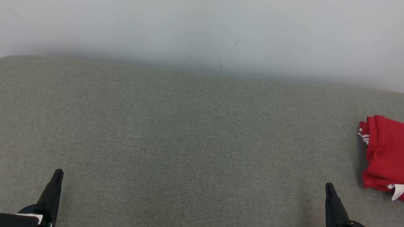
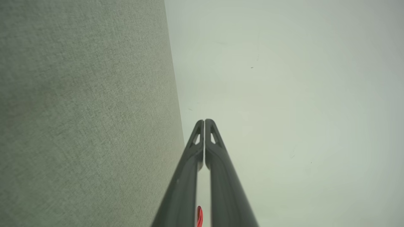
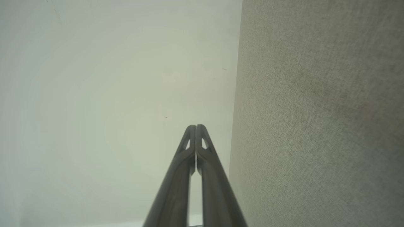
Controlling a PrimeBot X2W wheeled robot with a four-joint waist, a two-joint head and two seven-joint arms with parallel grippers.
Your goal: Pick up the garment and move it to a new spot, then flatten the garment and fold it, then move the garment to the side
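The red garment (image 1: 403, 155) lies folded in a pile at the right side of the grey desk (image 1: 183, 134), so I judge the task is about finished. The left claw (image 1: 58, 173) and the right claw (image 1: 330, 187) are both clenched on nothing, low at the near edge, probably at rest. No object blocks them, and a pale wall (image 1: 198, 19) stands behind.
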